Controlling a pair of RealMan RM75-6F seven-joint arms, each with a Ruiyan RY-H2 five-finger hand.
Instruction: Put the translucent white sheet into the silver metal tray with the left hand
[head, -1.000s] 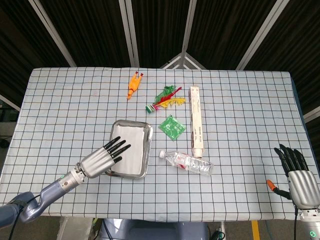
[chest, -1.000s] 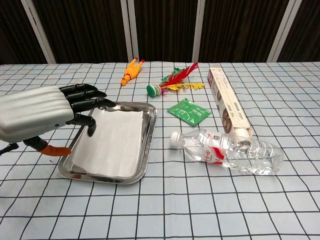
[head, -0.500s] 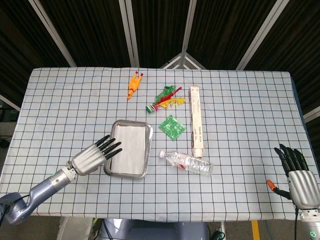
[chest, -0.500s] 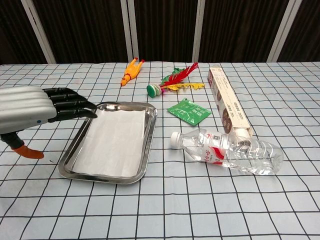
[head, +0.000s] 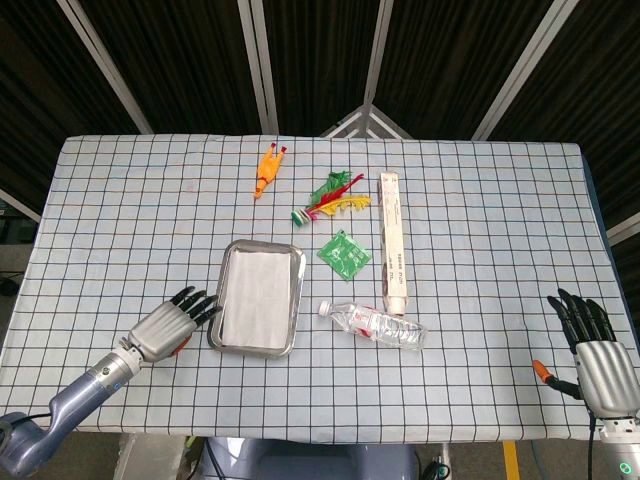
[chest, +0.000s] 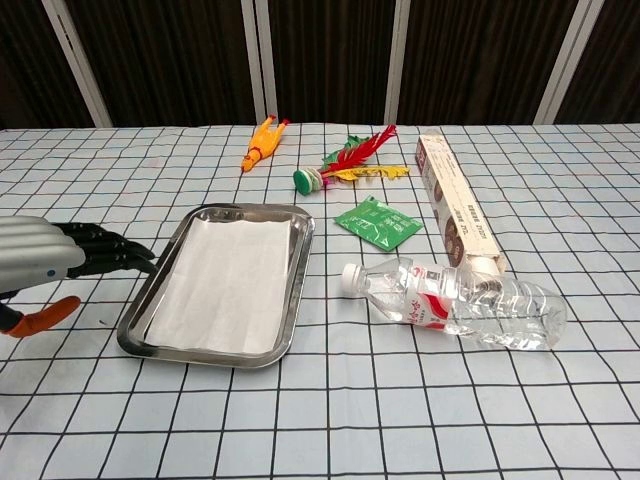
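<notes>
A counter (head: 130, 200) covered in a pale blue cloth with a black grid stands before dark slatted panels crossed by light metal bars.

The left hand (head: 165, 325) hangs low over the cloth at the near left, silver-backed with black fingers spread apart and holding nothing; an orange thumb tip shows beneath it in the chest view. Just beyond its fingertips, not touching them, sits the silver metal tray (head: 227, 262), a shallow rectangle with rounded corners and a shiny raised rim. The translucent white sheet (head: 257, 295) lies flat inside the tray, covering nearly the whole floor; it is milky and matte, with a faint crease across its far end, and the tray's metal shows only as a narrow border around it.

Past the tray, further from the left hand, lie one clear plastic bottle (head: 374, 324) on its side with a white cap and red-and-white label, one green packet (head: 344, 251), one long narrow white box (head: 393, 240), one feathered shuttlecock toy (head: 327, 197) in red, green and yellow, and one orange rubber chicken (head: 267, 169) at the far side.

The right hand (head: 592, 351) is at the near right edge of the counter, well apart from everything, its dark fingers spread upward and empty, with an orange thumb tip beside it.
</notes>
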